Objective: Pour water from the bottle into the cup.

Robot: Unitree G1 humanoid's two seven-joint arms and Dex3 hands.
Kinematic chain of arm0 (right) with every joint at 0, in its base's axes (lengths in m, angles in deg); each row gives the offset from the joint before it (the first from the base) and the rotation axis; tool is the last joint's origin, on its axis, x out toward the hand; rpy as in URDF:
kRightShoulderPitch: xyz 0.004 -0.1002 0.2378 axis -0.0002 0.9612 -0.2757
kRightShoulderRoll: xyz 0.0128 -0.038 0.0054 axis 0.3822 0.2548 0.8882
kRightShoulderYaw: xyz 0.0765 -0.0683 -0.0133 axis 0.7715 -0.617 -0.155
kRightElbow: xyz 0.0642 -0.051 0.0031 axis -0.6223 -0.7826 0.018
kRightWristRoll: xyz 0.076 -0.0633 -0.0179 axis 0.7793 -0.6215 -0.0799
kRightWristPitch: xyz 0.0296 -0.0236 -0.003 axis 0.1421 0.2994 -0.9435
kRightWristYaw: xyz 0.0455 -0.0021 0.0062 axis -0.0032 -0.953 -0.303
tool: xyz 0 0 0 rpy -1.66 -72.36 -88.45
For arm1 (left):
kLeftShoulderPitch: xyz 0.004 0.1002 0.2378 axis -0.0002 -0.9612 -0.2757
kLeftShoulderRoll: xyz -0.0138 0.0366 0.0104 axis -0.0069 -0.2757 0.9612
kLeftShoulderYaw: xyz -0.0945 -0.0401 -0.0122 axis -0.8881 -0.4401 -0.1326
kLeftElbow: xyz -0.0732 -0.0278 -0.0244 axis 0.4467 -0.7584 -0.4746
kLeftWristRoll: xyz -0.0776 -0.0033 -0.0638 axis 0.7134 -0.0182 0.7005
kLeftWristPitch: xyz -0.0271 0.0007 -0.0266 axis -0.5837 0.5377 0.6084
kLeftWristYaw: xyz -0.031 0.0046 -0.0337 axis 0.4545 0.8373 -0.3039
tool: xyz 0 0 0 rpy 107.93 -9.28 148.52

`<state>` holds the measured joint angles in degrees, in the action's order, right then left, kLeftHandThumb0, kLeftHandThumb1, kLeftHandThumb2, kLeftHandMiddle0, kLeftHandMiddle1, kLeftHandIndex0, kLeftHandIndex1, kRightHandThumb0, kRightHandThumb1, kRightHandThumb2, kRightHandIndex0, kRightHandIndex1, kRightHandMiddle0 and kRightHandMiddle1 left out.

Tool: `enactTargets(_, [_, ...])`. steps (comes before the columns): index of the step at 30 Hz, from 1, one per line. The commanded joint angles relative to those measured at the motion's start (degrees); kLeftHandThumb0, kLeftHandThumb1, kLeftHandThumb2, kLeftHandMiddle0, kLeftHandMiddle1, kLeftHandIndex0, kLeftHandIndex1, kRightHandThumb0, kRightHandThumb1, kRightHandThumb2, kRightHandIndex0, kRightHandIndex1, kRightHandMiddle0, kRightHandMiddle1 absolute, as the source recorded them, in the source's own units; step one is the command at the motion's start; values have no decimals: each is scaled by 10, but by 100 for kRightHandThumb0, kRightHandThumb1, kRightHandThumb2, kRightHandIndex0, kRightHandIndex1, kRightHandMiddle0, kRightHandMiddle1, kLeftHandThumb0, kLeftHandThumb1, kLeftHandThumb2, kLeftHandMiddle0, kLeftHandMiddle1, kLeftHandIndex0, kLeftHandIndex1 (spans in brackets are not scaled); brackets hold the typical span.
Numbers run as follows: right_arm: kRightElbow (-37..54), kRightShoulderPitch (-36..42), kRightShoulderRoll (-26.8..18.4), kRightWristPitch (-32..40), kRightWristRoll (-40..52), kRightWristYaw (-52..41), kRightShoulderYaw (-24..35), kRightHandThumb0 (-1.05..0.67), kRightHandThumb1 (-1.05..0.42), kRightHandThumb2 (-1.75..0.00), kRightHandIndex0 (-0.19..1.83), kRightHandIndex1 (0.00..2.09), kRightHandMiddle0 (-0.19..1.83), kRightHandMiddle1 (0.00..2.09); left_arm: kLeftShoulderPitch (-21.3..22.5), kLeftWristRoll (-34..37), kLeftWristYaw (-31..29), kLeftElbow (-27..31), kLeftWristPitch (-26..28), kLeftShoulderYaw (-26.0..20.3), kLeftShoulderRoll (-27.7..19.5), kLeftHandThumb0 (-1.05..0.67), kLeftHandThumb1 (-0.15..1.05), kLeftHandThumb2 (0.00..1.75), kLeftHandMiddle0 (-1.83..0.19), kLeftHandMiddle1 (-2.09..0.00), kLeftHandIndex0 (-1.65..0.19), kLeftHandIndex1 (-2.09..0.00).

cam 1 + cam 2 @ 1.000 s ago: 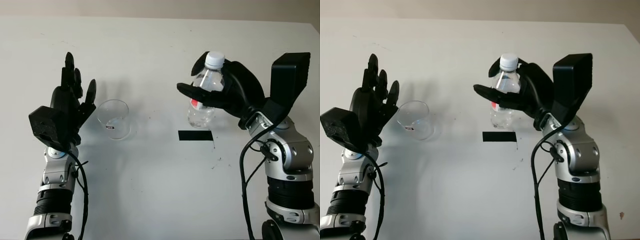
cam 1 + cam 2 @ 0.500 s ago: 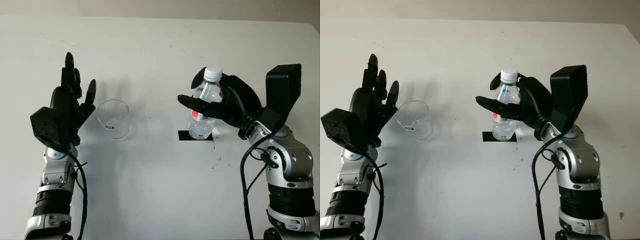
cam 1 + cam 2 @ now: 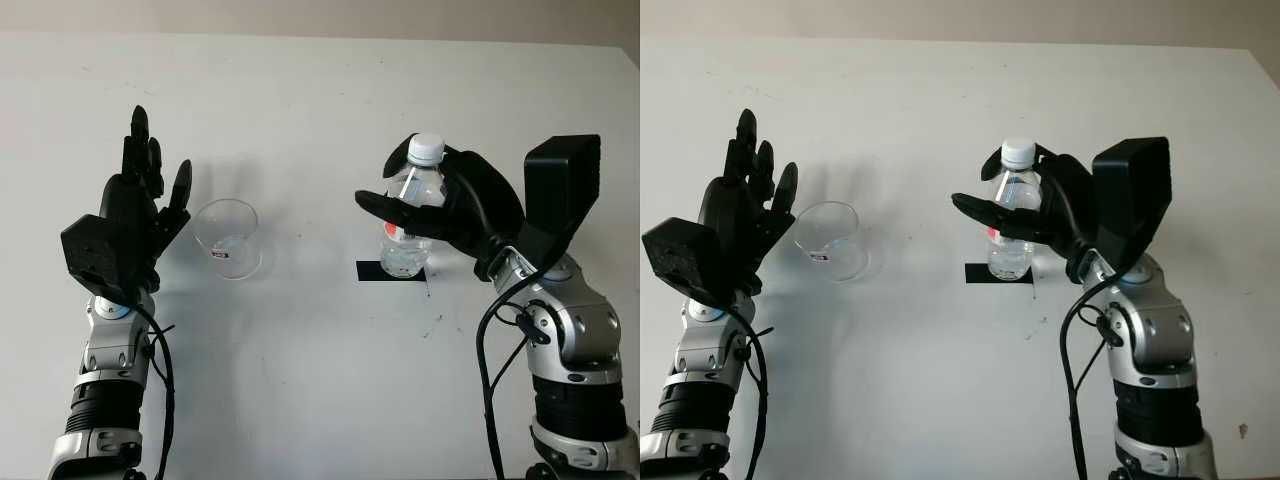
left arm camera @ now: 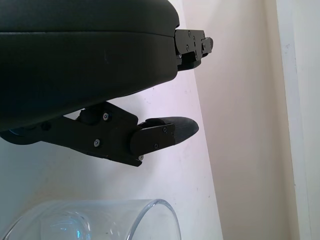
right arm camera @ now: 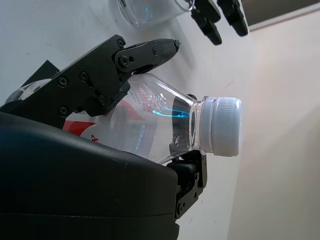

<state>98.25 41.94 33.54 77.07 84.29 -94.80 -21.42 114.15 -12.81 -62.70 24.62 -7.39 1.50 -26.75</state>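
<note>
Right hand (image 3: pixel 455 205) has its fingers wrapped round the capped water bottle (image 3: pixel 410 215), upright on the black tape mark (image 3: pixel 375 271) at three o'clock, the open left hand (image 3: pixel 135 215) waits beside the glass cup (image 3: pixel 228 238) at nine o'clock, so the pour looks unstarted and next comes letting go of the bottle, though that white cap (image 3: pixel 427 148) looks a snag.

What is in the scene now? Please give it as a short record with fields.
bottle: upright, white cap on, base on the black mark
right hand: closed around the bottle
cup: clear, standing on the table, to the left of the bottle
left hand: open, raised beside the cup, not touching it
pouring: not started
</note>
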Motion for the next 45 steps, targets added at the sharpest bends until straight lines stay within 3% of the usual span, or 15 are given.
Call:
enactTargets(1, [-10, 14, 3, -14, 1, -8, -1, -13, -105, -38, 183, 209, 183, 209, -10, -1, 0, 5, -4, -3, -7, -37, 105, 51, 5, -6, 8, -6])
enactTargets(19, [-18, 26, -8, -27, -16, -26, -12, -18, -105, -23, 177, 209, 182, 209, -8, 1, 1, 4, -2, -4, -6, -37, 105, 51, 5, -5, 8, -6])
enactTargets(20, [-18, 28, -9, -31, -18, -28, -12, -19, -105, -21, 174, 209, 174, 209, -8, 1, 0, 4, -2, -4, -7, -37, 105, 51, 5, -5, 8, -6])
enactTargets(21, [-18, 30, -10, -35, -20, -30, -11, -22, -105, -16, 155, 209, 141, 209, -9, 0, 1, 5, -1, -4, -7, -37, 105, 52, 5, -5, 8, -6])
enactTargets(23, [-18, 34, -10, -42, -22, -31, -8, -29, -103, -10, 75, 209, 51, 209, -8, 1, -1, 4, -2, -4, -7, -38, 105, 52, 5, -5, 8, -5])
enactTargets(24, [-17, 35, -11, -43, -23, -33, -7, -35, -101, -7, 35, 209, 18, 209, -7, 3, -2, 3, -3, -4, -7, -38, 105, 52, 5, -5, 8, -5])
enactTargets(25, [-18, 37, -11, -43, -17, -38, -3, -41, -100, -6, 3, 209, -4, 209, -6, 3, -3, 2, -3, -5, -7, -38, 105, 51, 5, -5, 8, -5])
enactTargets(26, [-19, 39, -12, -48, -11, -46, 0, -43, -99, -5, -8, 209, -11, 207, -6, 3, -3, 1, -4, -5, -7, -38, 105, 51, 5, -5, 8, -5])
enactTargets(27, [-20, 40, -14, -52, -6, -55, 3, -44, -98, -5, -13, 194, -15, 191, -5, 2, -2, 1, -5, -4, -7, -38, 105, 51, 5, -5, 8, -5])
enactTargets(28, [-20, 42, -15, -55, -3, -61, 4, -47, -97, -5, -17, 160, -18, 159, -5, 1, -1, 1, -5, -4, -7, -38, 105, 51, 5, -5, 8, -5])
enactTargets(29, [-23, 44, -21, -63, -3, -72, 4, -48, -96, -5, -18, 147, -18, 147, -5, 1, -2, 2, -5, -4, -7, -38, 105, 51, 5, -5, 8, -5])
enactTargets(31, [-26, 49, -31, -80, -4, -90, 1, -55, -95, -5, -19, 75, -19, 77, -4, 1, -3, 0, -6, -4, -8, -37, 105, 52, 6, -5, 8, -5])
enactTargets(34, [-32, 57, -38, -107, -6, -109, 1, -58, -95, -6, -19, 25, -19, 29, -4, 1, -4, -1, -7, -4, -8, -37, 105, 52, 6, -5, 9, -5])
enactTargets(38, [-34, 64, -34, -120, -1, -108, 8, -61, -95, -5, -19, 2, -19, 5, -3, 4, -6, -1, -7, -5, -8, -38, 105, 52, 6, -5, 9, -5])
enactTargets(45, [-35, 81, -33, -153, -5, -107, 8, -70, -93, -5, -19, 0, -19, 0, 0, 8, -11, -3, -8, -7, -7, -37, 105, 52, 7, -5, 9, -5])
